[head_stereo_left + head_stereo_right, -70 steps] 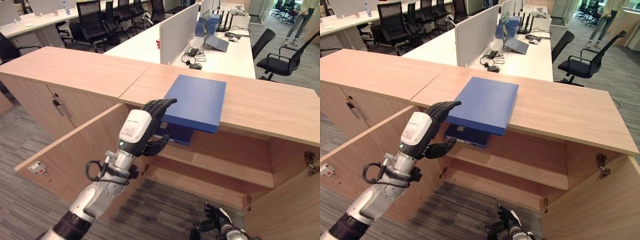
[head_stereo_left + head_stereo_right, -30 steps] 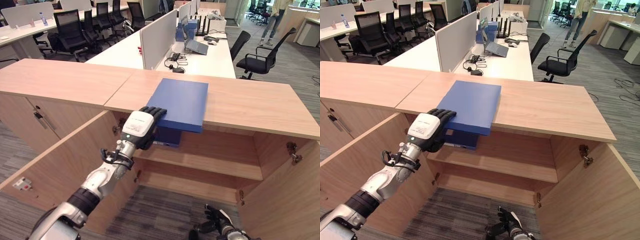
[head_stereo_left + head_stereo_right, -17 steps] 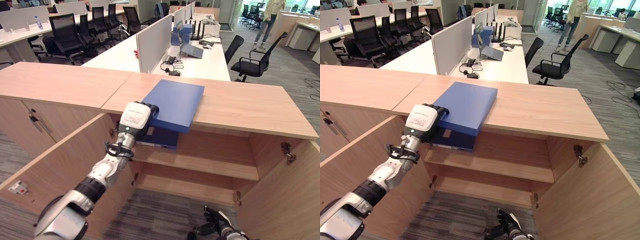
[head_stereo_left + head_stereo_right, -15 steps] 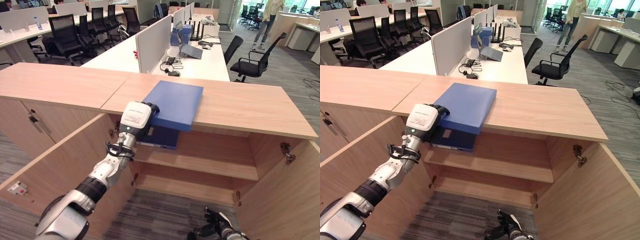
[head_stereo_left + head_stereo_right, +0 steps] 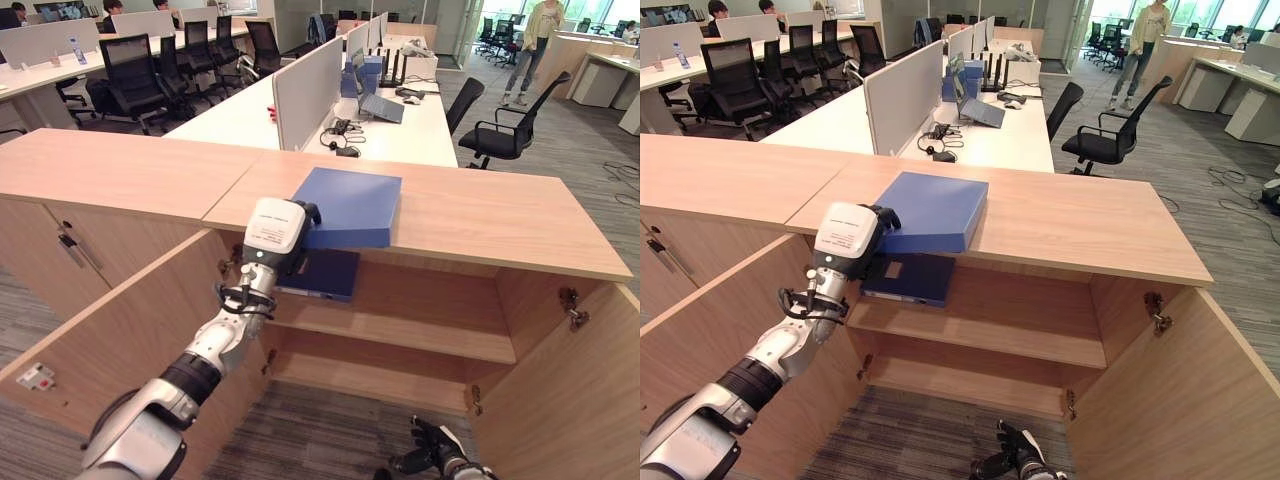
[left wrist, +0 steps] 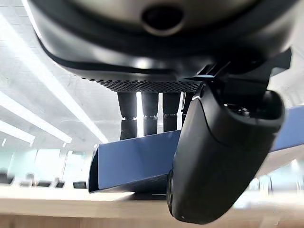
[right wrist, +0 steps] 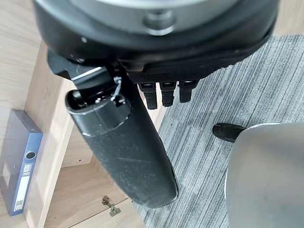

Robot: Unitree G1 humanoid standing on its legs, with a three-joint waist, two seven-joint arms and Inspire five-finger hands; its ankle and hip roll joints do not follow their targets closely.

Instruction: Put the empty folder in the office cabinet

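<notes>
Office cabinet (image 5: 520,215): long, low, light wood, both doors swung wide open, left door (image 5: 120,320) and right door (image 5: 560,390).
Inside the cabinet: upper shelf (image 5: 1030,310) and lower shelf (image 5: 970,375), bare wood.
Second blue folder (image 5: 908,278) lies flat at the left end of the upper shelf, under the cabinet top's front edge.
Blue folder (image 5: 345,207), the task's thing: tilted on the cabinet top, left of centre, near end lifted, just over the front edge.
Left hand (image 5: 275,228): at the folder's near left corner, fingers (image 6: 142,107) over the top face, thumb (image 6: 223,152) below, gripping the folder.
Right hand (image 5: 440,462): low, near the floor in front of the cabinet, fingers open, holding nothing.
Behind the cabinet: white table (image 5: 400,120) with a grey divider panel (image 5: 308,90), black chairs (image 5: 500,125).
Person (image 5: 1143,40) standing far back.
</notes>
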